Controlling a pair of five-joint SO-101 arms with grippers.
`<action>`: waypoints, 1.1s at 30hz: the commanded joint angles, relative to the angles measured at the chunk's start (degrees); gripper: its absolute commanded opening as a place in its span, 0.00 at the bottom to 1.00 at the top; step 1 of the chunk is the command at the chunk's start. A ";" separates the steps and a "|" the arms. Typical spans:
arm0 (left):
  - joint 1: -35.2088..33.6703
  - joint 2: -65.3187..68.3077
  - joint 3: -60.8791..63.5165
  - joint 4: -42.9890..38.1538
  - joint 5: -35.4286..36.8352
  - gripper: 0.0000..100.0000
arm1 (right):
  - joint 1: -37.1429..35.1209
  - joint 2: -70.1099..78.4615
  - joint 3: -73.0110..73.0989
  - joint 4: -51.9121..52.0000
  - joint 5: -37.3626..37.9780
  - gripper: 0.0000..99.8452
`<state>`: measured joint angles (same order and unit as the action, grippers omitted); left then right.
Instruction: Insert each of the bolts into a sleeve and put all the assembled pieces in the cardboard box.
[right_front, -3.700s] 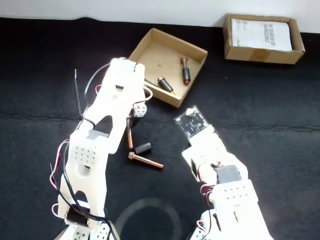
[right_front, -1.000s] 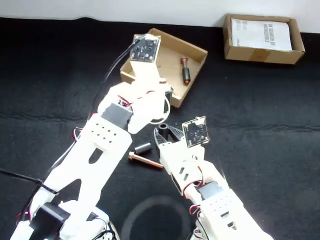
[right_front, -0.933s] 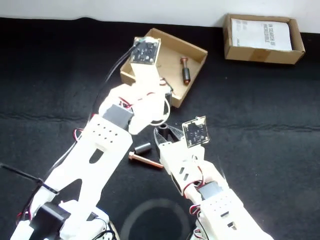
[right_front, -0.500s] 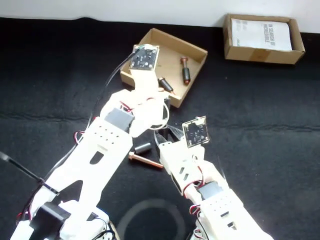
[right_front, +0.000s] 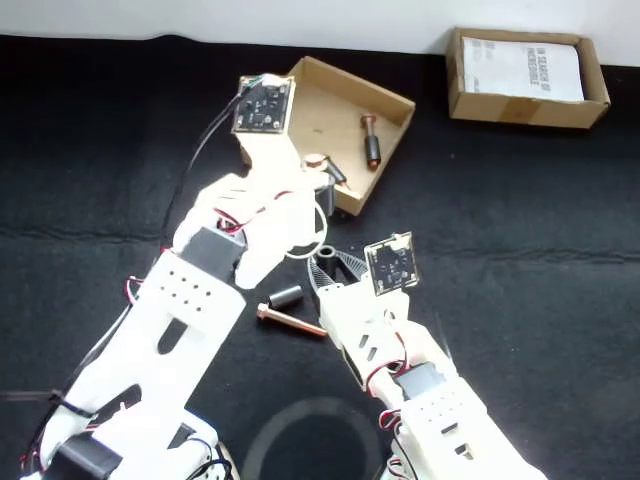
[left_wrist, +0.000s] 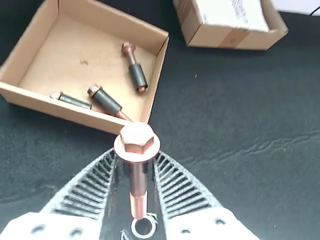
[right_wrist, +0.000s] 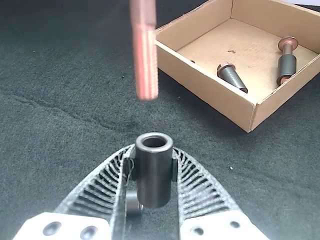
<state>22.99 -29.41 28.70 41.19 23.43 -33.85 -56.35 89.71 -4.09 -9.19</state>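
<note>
My left gripper (left_wrist: 136, 165) is shut on a copper bolt (left_wrist: 136, 145), held upright with its hex head up; from above, the bolt's head shows over the cardboard box's near edge. Straight below it my right gripper (right_wrist: 154, 167) is shut on a dark sleeve (right_wrist: 154, 170), standing with its bore up. The bolt's shaft (right_wrist: 144, 55) hangs a short way above the sleeve, apart from it. Three assembled pieces (right_front: 371, 140) (right_front: 336, 174) lie in the box. A loose sleeve (right_front: 287, 296) and a loose bolt (right_front: 290, 321) lie on the mat beside the right gripper (right_front: 326, 258).
A second cardboard box (right_front: 525, 75) with a printed sheet sits at the back right. The black mat (right_front: 520, 250) covers the table. One of the assembled pieces lies along the box's near wall. The left arm (right_front: 200, 290) crosses the mat's left half.
Since 3.7 s ago the left arm rose with a bolt and the right gripper came in holding a sleeve. In the last second the left wrist shifted left; the right gripper stayed put.
</note>
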 joint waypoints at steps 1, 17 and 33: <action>1.10 -2.86 -0.66 -0.88 0.18 0.01 | 0.75 -0.04 -0.84 -1.27 -0.79 0.01; 4.26 -2.86 6.02 -1.05 3.78 0.01 | 0.75 -0.04 -3.03 -0.92 -0.79 0.01; 6.64 -2.86 18.24 -1.05 -0.44 0.01 | 0.75 -0.04 -3.12 -0.92 -0.79 0.01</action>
<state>28.88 -30.46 45.67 40.66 25.54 -33.85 -56.26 89.80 -4.00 -9.36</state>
